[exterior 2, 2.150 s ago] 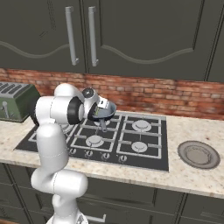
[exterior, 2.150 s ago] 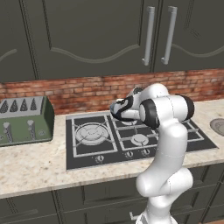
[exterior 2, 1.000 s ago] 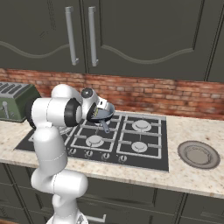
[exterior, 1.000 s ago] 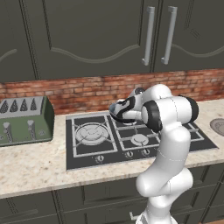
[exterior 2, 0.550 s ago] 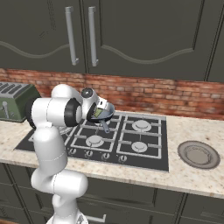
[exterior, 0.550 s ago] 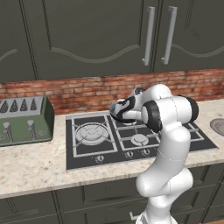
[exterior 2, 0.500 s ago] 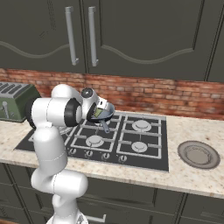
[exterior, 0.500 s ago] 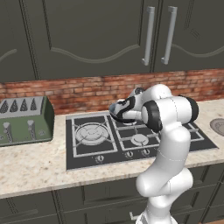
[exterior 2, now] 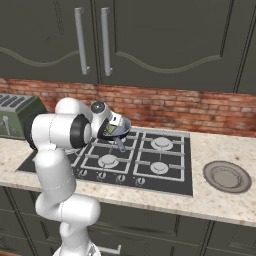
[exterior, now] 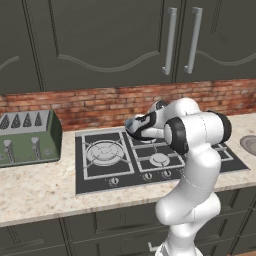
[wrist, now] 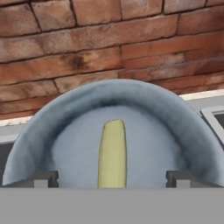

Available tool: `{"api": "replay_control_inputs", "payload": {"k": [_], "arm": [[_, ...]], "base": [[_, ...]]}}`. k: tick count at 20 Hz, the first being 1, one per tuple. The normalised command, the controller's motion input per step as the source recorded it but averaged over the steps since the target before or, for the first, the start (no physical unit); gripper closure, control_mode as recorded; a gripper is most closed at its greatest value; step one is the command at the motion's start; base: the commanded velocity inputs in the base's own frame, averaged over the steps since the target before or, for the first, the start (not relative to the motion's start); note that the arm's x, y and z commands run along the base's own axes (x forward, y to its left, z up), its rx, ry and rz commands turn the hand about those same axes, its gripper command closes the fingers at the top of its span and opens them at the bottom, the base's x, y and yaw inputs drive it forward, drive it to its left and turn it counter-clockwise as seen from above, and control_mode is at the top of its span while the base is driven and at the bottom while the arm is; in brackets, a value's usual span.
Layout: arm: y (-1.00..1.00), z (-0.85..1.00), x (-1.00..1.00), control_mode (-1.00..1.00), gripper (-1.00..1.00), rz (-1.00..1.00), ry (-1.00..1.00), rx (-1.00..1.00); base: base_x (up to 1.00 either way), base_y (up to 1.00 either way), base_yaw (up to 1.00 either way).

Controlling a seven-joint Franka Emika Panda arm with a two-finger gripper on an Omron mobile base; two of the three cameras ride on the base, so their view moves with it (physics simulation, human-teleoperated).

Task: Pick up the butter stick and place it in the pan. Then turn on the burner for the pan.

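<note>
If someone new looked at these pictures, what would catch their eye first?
Probably the white arm bent over the black stove, its tool hanging over the pan at the back by the brick wall. In the hand view the pale butter stick lies in the pan's bowl between the spread fingertips.

The white arm rises from its base, bends at a dark-jointed elbow and reaches straight forward so the hand sits at about shoulder height. The gripper [wrist: 112,177] points forward and slightly down. In the hand view its two dark fingertips [wrist: 41,178] stand wide apart at the bottom edge, jaws spread with nothing between the pads. From the right base view the hand [exterior 2: 107,122] hangs just ahead of the upper arm.
</note>
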Motion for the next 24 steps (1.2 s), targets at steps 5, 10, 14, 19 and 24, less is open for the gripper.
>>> {"api": "replay_control_inputs", "payload": {"k": [5, 10, 14, 19, 24], "arm": [[0.0, 0.14, -0.53, -1.0, -1.0, 0.0, -0.01, 0.0], [0.0, 0.31, -0.56, -1.0, -1.0, 0.0, -0.03, 0.0], [0.0, 0.41, -0.38, -1.0, -1.0, 0.0, 0.0, 0.0], [0.0, 0.44, -0.49, -1.0, -1.0, 0.0, 0.0, 0.0], [0.0, 0.32, -0.61, -1.0, -1.0, 0.0, 0.0, 0.0]], "base": [[0.0, 0.0, 0.0], [0.0, 0.0, 0.0], [0.0, 0.0, 0.0], [0.0, 0.0, 0.0], [0.0, 0.0, 0.0]]}}
